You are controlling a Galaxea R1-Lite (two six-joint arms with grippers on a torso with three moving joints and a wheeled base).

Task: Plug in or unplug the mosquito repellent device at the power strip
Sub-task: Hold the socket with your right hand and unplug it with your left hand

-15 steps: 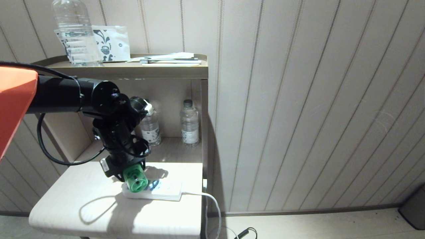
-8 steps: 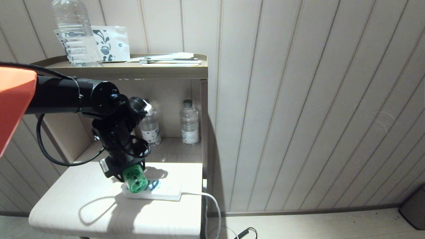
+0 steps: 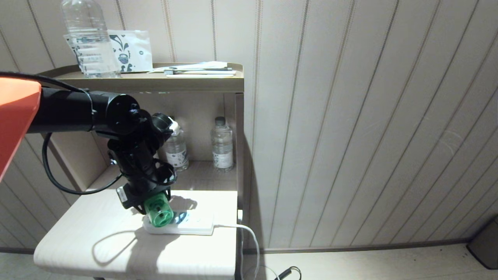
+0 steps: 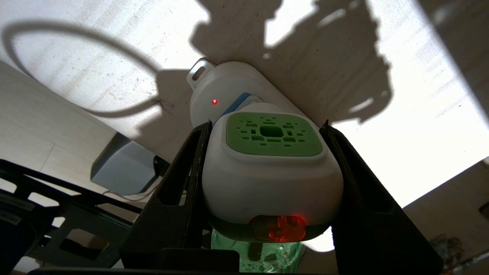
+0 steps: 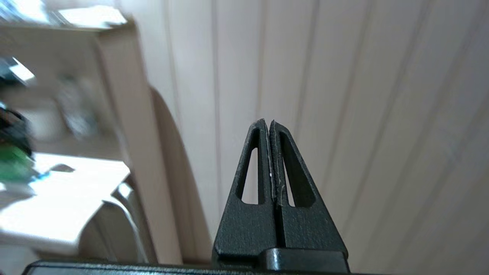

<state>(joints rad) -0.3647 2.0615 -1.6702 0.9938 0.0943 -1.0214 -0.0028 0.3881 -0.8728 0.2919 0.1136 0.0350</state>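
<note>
The device [image 4: 272, 168] sits on the strip [image 3: 183, 225] at its 9 o'clock end, lamp lit red, green bottle facing the camera. The strip lies on the tabletop [image 3: 97, 241]; its cable leaves at 3 o'clock. The left claw [image 4: 267, 160] clamps the device head from both sides. The right claw [image 5: 269, 130] is pressed closed, empty, before the wall [image 5: 363, 114].
</note>
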